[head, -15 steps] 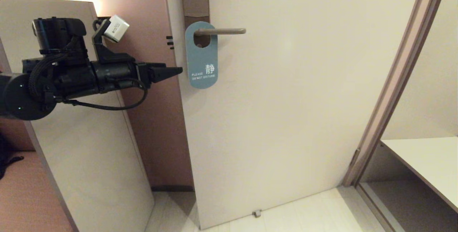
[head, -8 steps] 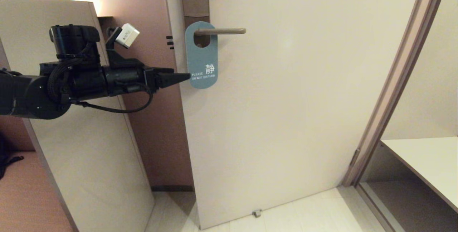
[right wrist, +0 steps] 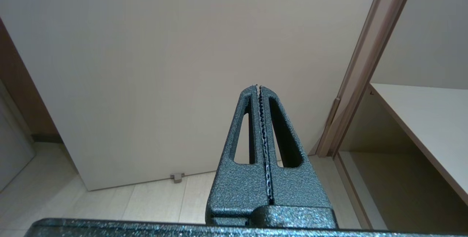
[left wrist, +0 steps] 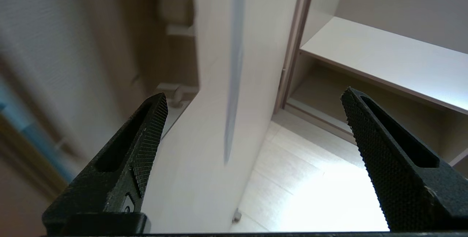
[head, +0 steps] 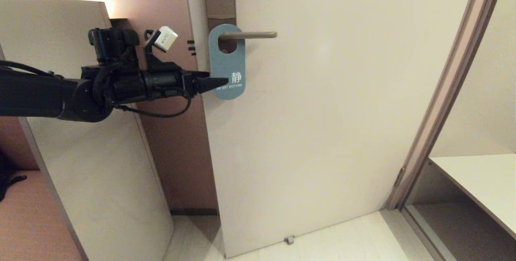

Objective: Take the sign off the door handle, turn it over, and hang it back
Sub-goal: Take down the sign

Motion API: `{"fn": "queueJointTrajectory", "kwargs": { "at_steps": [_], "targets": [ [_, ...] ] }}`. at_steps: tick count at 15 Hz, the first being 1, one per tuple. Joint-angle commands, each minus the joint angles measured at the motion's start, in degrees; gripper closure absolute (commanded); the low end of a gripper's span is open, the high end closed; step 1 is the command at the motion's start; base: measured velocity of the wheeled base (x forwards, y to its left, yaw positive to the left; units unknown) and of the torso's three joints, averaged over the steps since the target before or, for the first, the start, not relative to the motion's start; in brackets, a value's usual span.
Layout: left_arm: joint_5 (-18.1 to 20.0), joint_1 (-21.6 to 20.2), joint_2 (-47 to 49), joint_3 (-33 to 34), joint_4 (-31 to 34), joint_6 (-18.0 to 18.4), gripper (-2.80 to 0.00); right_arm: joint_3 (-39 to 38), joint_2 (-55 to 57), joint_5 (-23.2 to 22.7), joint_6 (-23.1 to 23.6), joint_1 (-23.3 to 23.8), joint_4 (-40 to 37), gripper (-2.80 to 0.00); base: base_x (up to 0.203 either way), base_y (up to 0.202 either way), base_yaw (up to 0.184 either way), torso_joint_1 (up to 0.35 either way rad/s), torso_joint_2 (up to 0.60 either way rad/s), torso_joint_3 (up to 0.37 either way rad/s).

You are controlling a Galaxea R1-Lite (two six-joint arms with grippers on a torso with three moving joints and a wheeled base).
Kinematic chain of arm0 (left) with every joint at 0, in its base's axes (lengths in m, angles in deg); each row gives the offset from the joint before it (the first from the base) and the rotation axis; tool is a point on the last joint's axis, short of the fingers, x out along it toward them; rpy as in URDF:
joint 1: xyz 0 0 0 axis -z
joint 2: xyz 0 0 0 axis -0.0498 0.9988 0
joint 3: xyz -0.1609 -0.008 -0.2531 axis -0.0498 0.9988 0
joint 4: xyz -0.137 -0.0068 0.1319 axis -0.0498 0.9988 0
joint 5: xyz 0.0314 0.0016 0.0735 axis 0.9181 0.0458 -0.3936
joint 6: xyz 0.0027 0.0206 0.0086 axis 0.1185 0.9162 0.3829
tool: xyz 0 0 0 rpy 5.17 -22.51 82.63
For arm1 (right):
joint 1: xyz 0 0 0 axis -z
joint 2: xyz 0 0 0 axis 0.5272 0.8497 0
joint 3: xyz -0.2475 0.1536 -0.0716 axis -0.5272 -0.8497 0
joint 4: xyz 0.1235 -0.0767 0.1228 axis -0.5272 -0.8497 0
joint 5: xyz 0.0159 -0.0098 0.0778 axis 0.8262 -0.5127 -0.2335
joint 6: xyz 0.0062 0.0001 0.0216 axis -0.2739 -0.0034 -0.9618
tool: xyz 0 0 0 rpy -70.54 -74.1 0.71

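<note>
Left gripper (head: 219, 83) now at lower edge of sign (head: 227, 61), tips overlapping its printed corner; jaws spread wide, nothing held; sign edge-on between fingers (left wrist: 150, 134) in wrist view; grasp looks imminent, not yet made. Sign hangs on door handle (head: 254, 34), untouched, blue face out. Versus earlier frame: arm has advanced rightward from beside door edge; jaws wider. Right gripper (right wrist: 260, 90) parked, closed, empty.
</note>
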Motion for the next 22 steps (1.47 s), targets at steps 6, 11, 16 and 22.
{"fn": "queueJointTrajectory", "kwargs": {
  "at_steps": [6, 11, 16, 22],
  "targets": [
    [0.3, 1.0, 5.6, -2.3, -6.7, -0.4, -2.8, 0.0, 0.0, 0.0, 0.0, 0.0, -0.1, 0.0, 0.0, 0.0, 0.0, 0.0, 0.0, 0.0],
    [0.4, 1.2, 7.0, -4.6, -6.7, -0.5, -2.8, 0.0, 0.0, 0.0, 0.0, 0.0, 0.0, 0.0, 0.0, 0.0, 0.0, 0.0, 0.0, 0.0],
    [0.4, 2.3, 9.5, -7.5, -6.7, -0.5, -2.8, 0.0, 0.0, 0.0, 0.0, 0.0, -0.1, 0.0, 0.0, 0.0, 0.0, 0.0, 0.0, 0.0],
    [0.4, 2.6, 9.6, -7.6, -6.6, -0.5, -2.8, 0.0, 0.0, 0.0, 0.0, 0.0, 0.0, 0.0, 0.0, 0.0, 0.0, 0.0, 0.0, 0.0]
  ]
}}
